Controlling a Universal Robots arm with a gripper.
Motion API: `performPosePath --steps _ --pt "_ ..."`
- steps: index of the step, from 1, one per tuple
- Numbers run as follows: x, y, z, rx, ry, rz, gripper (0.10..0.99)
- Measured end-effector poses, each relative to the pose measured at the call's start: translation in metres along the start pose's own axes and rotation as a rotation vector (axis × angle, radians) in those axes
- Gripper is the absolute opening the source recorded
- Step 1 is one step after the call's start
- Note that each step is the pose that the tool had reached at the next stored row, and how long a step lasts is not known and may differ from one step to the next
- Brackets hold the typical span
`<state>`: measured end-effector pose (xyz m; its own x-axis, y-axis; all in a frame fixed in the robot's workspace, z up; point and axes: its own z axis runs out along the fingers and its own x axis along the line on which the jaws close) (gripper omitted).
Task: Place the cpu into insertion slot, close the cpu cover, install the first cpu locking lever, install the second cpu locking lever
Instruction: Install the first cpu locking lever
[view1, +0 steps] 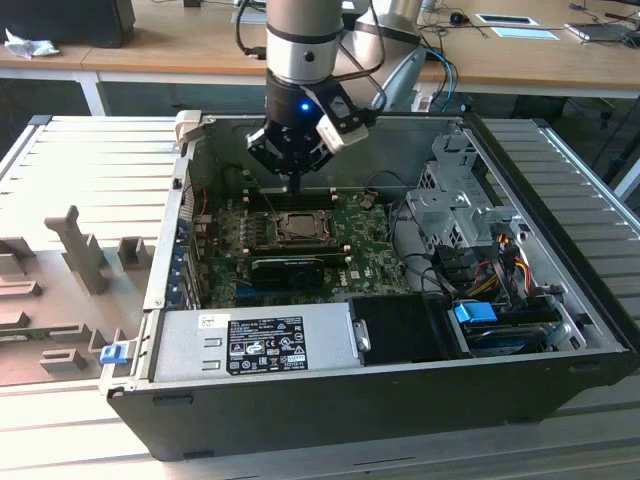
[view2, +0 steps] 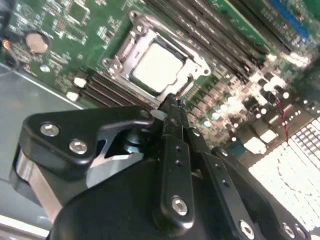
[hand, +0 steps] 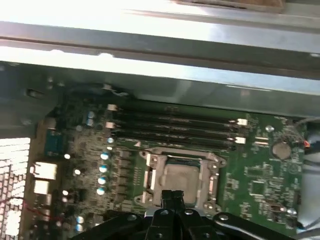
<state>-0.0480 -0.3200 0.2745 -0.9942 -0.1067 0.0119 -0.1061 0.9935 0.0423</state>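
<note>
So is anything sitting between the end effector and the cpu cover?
Nothing visible. In the second wrist view the end effector sits right at the edge of the cpu cover, which frames the cpu.

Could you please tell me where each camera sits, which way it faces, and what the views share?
Exterior view: off the arm, looking down into the open computer case; the arm and gripper hang over the cpu.
First wrist view: on the arm, facing the motherboard; the shut gripper shows beside the cpu.
Second wrist view: on the arm, looking over the gripper toward the cpu.
Shared: all three show gripper and cpu.
</note>
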Motion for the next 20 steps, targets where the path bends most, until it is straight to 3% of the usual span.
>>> performPosePath --steps 2,6,7,11,14,20 --pt "0.0112 0.0012 0.0012 -0.004 -0.0056 0.0 0.106" --pt "0.0122 0.0014 0.0053 -0.004 -0.0082 0.039 0.106" --pt "0.0155 0.0017 0.0074 -0.004 -0.0084 0.045 0.106" --pt "0.0387 0.004 0.0118 -0.007 -0.009 0.044 0.106" --pt "0.0516 0.0058 0.0142 -0.009 -0.0095 0.044 0.106" --pt "0.0593 0.0146 0.0193 -0.012 -0.0096 0.044 0.106"
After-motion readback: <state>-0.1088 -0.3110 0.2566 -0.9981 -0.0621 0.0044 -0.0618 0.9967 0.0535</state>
